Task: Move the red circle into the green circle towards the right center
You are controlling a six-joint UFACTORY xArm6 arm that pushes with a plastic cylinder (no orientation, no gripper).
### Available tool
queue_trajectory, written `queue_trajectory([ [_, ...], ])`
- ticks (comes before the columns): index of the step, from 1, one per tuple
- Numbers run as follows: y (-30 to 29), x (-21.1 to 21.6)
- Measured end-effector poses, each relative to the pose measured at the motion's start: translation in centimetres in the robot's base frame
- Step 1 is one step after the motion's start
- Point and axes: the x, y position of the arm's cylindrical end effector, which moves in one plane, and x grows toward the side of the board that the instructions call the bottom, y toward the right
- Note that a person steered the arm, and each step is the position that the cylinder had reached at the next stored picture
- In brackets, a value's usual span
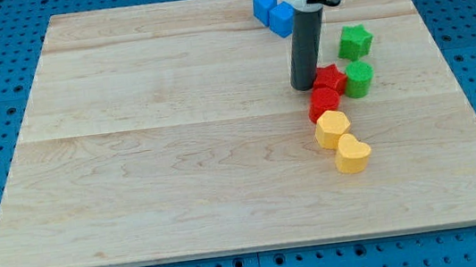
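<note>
The red circle [324,103] lies right of the board's centre, touching a red star [331,78] just above it. The green circle [358,77] stands to the right of the red star, touching or nearly touching it. My tip [304,85] rests on the board at the left side of the red star, just above and left of the red circle. The rod rises from there to the arm at the view's top.
A green star [355,41] lies above the green circle. Two blue blocks [272,14] sit near the top edge, partly behind the rod. A yellow hexagon [332,128] and a yellow heart [353,154] lie below the red circle. The wooden board [176,140] sits on a blue pegboard.
</note>
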Motion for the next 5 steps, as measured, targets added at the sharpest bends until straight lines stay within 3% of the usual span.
queue_trajectory([
  [2, -3.2, 6.0],
  [3, 0.6, 6.3],
  [5, 1.4, 4.8],
])
